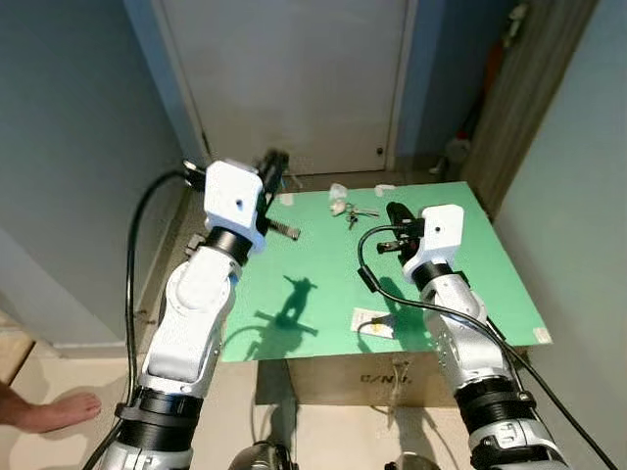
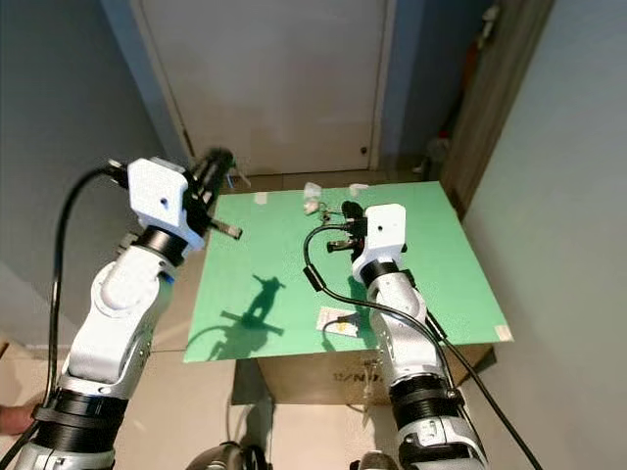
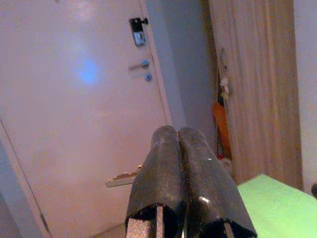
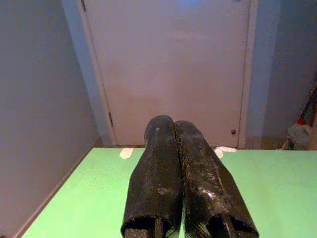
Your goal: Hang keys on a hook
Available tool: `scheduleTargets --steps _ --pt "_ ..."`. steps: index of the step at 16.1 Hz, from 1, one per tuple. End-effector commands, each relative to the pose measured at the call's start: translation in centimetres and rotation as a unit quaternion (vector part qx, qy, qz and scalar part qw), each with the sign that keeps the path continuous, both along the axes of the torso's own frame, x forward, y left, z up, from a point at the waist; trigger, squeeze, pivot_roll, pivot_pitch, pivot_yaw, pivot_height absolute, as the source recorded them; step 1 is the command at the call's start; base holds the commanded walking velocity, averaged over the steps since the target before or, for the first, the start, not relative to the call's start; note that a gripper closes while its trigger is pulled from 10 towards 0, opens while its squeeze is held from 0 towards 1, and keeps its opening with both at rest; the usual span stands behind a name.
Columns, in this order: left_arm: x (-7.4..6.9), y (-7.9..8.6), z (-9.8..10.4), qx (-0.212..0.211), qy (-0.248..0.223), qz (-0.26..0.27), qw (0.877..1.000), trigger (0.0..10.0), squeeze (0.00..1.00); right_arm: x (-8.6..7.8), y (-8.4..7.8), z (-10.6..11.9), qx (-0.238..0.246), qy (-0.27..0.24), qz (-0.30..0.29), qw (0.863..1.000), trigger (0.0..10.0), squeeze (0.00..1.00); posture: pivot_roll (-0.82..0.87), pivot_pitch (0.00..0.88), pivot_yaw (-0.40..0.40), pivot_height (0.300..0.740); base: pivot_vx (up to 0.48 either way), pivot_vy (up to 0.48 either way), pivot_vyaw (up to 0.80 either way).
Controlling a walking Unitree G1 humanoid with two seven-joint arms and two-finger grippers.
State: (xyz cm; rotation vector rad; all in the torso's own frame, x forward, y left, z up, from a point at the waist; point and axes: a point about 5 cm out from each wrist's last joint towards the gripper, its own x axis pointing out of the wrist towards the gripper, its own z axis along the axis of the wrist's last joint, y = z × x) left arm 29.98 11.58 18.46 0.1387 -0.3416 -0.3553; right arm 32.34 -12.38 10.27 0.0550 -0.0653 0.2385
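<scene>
A bunch of keys (image 1: 351, 211) lies on the green table top (image 1: 294, 255) near its far edge, beside a small white piece (image 1: 338, 192). My right gripper (image 1: 395, 211) hovers just right of the keys, fingers (image 4: 171, 173) pressed shut with nothing between them. My left gripper (image 1: 275, 164) is raised above the table's far left corner and points at the white door (image 1: 294, 78); its fingers (image 3: 181, 178) are shut. A pale toothed piece like a key blade (image 3: 124, 177) pokes out beside them; whether it is held I cannot tell.
The table top rests on a cardboard box (image 1: 392, 377). A white label (image 1: 372, 321) lies near the front edge. A grey wall (image 1: 69, 147) stands left, a wooden panel (image 1: 529, 88) and a bottle (image 1: 457, 149) at back right. A person's bare foot (image 1: 49, 409) is on the floor.
</scene>
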Motion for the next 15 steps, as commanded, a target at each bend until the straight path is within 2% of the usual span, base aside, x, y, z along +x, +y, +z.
scheduleTargets --steps 1,7,11,15 --pt "0.1 0.5 -0.8 0.008 0.018 0.001 1.000 0.0 0.00 -0.1 0.2 -0.1 0.003 -0.001 0.002 1.000 10.0 0.00 -0.17 0.000 0.113 0.740 0.000 0.000 0.00" --pt "0.0 0.6 -3.2 0.012 0.057 0.001 0.998 0.0 0.00 -0.1 0.4 -0.4 -0.001 0.003 0.003 1.000 10.0 0.00 -0.18 0.007 0.119 0.740 0.000 0.000 0.00" --pt "0.2 0.8 -3.8 -0.019 0.070 0.008 0.997 0.0 0.00 -0.4 0.1 -0.8 0.012 0.015 -0.006 1.000 10.0 0.00 -0.19 0.011 0.120 0.740 0.000 0.000 0.00" --pt "0.6 0.8 -4.0 -0.024 0.074 0.009 0.997 0.0 0.00 -0.7 -0.1 -0.8 0.022 0.016 -0.014 1.000 10.0 0.00 -0.20 0.009 0.129 0.740 -0.372 0.000 0.00"
